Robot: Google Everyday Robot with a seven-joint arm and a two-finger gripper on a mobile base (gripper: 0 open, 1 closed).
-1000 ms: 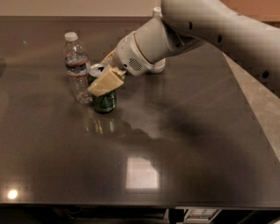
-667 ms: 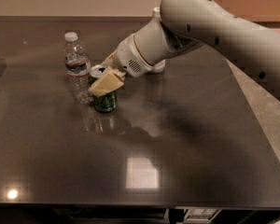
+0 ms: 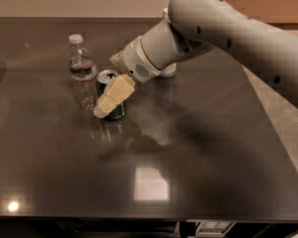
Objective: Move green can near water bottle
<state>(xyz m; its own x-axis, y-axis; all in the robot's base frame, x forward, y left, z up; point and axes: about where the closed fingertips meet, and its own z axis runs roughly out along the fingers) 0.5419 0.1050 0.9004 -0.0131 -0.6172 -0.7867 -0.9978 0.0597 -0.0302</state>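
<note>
The green can [image 3: 118,111] stands upright on the dark table [image 3: 198,148], its silver top [image 3: 107,77] showing. The water bottle [image 3: 82,76], clear with a white cap and a narrow dark label band, stands just left of the can, almost touching it. My gripper [image 3: 106,86] reaches in from the right and sits around the can, with one cream part across the can's front and the other behind it. The white arm [image 3: 213,24] stretches back to the upper right.
The table's right edge [image 3: 275,133] runs diagonally, with light floor beyond it. A bright light reflection [image 3: 150,183] lies on the table near the front. The front edge [image 3: 139,219] is at the bottom.
</note>
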